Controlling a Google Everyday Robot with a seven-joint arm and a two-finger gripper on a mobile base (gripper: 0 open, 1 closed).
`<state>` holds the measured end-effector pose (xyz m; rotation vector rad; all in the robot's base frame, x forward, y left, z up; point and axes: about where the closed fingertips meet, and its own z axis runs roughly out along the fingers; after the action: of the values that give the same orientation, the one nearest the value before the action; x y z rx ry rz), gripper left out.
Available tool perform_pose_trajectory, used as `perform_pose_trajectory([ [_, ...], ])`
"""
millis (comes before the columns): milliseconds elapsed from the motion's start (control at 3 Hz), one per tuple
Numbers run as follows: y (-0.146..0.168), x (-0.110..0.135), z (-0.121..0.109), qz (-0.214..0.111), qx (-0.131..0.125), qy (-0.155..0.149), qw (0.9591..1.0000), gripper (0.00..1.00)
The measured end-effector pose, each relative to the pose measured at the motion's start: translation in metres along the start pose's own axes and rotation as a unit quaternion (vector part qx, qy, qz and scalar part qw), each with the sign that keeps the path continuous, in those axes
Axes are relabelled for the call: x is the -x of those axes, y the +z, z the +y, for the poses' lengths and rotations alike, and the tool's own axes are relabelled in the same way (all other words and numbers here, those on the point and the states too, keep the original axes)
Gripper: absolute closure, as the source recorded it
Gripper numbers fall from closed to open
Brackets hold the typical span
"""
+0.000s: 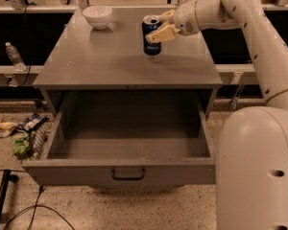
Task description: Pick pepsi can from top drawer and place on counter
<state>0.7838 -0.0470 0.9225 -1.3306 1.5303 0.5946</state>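
Observation:
The pepsi can [151, 41], dark blue with a silver top, stands upright toward the back right of the grey counter [101, 61]. My gripper [154, 28] reaches in from the right, with one tan finger behind the can and one across its front, half open. I cannot tell whether the can's base rests on the counter or hangs just above it. The top drawer [120, 172] is pulled fully out below the counter, its dark handle faces me, and nothing lies inside.
A white bowl [97, 16] sits at the counter's back left. A clear water bottle [14, 55] stands on a ledge at the left. Wrappers and litter [19, 133] lie on the floor at the left. My white upper arm fills the lower right.

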Motion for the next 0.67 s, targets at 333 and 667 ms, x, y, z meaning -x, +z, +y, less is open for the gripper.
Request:
perform_pose_trajectory([
  [333, 0.007, -0.005, -0.005, 0.006, 0.006, 0.015, 0.9999, 0.28],
  [667, 0.012, -0.017, -0.008, 0.008, 0.009, 0.03, 0.9995, 0.05],
])
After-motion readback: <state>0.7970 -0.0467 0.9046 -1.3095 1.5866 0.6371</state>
